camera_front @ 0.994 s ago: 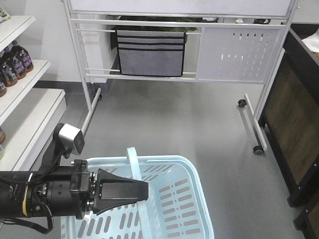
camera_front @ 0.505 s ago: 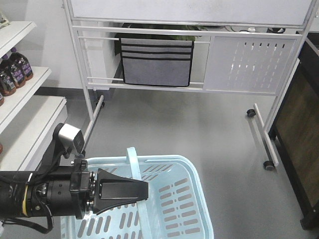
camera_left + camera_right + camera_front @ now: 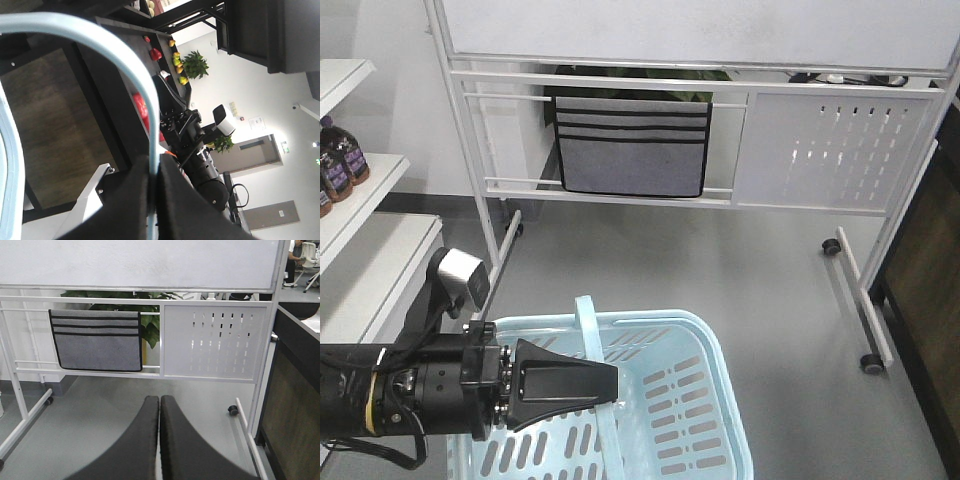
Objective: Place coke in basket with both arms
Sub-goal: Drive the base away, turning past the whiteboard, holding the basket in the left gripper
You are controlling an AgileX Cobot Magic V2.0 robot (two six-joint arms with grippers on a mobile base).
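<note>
The light blue basket (image 3: pixel 718 368) hangs low in the front view, and my left gripper (image 3: pixel 612 384) is shut on its hoop handle (image 3: pixel 587 328). The left wrist view has the handle (image 3: pixel 100 44) arching overhead and pinched between the black fingers (image 3: pixel 172 200). My right arm (image 3: pixel 202 160) shows there against a dark shelf with small red and yellow items (image 3: pixel 155 53), too blurred to name. My right gripper (image 3: pixel 159 400) is shut on nothing, pointing over grey floor. No coke can be made out.
A white wheeled board stand (image 3: pixel 740 205) with a grey fabric pocket organiser (image 3: pixel 630 145) stands ahead. White shelves with dark bottles (image 3: pixel 338 165) run along the left. A dark cabinet (image 3: pixel 930 330) is at the right edge.
The whole view has shifted: the stand sits lower and nearer, the left shelves and right cabinet slide outward. The left gripper keeps its hold on the handle.
</note>
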